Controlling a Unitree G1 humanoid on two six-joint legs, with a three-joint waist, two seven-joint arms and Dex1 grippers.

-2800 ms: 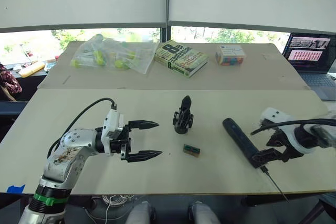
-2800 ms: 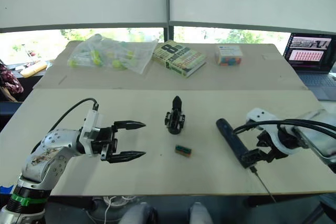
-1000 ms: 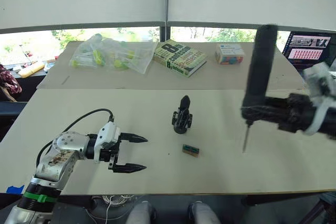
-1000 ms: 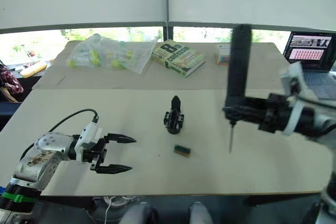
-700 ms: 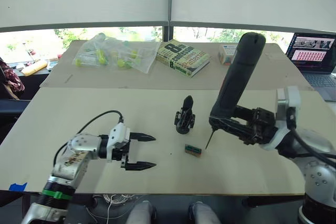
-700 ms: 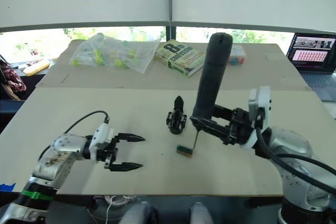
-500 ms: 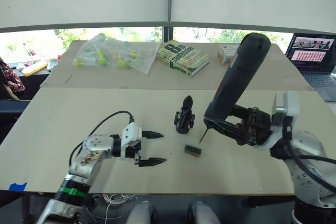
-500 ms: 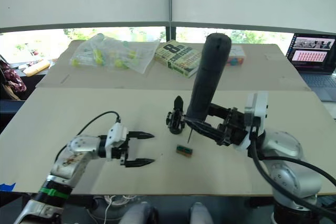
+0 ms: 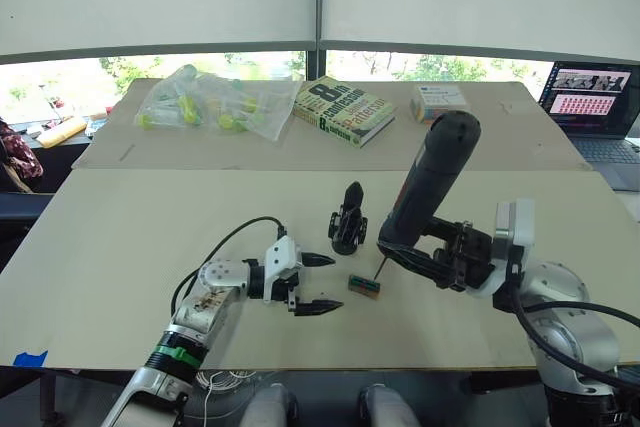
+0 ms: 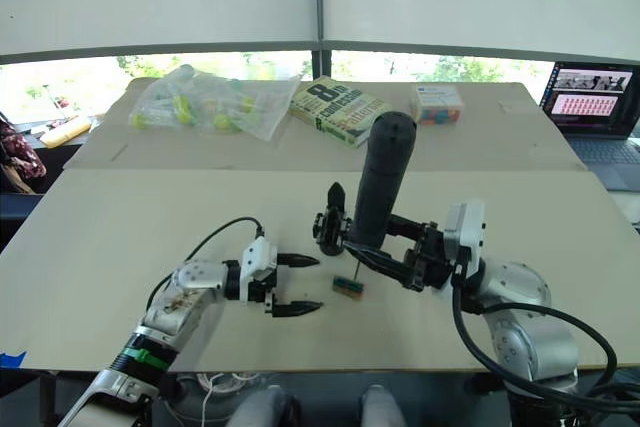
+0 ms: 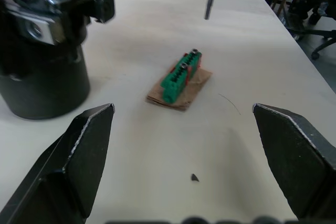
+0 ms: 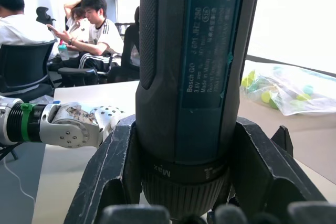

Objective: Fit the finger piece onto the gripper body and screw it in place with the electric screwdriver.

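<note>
While my right gripper clamps the electric screwdriver upright beside the gripper body, my left gripper gapes empty over bare table near the green block.

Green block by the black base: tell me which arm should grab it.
Left. Its open claw sits beside the green block, fingers pointing at it. The right claw is shut on the screwdriver.
</note>
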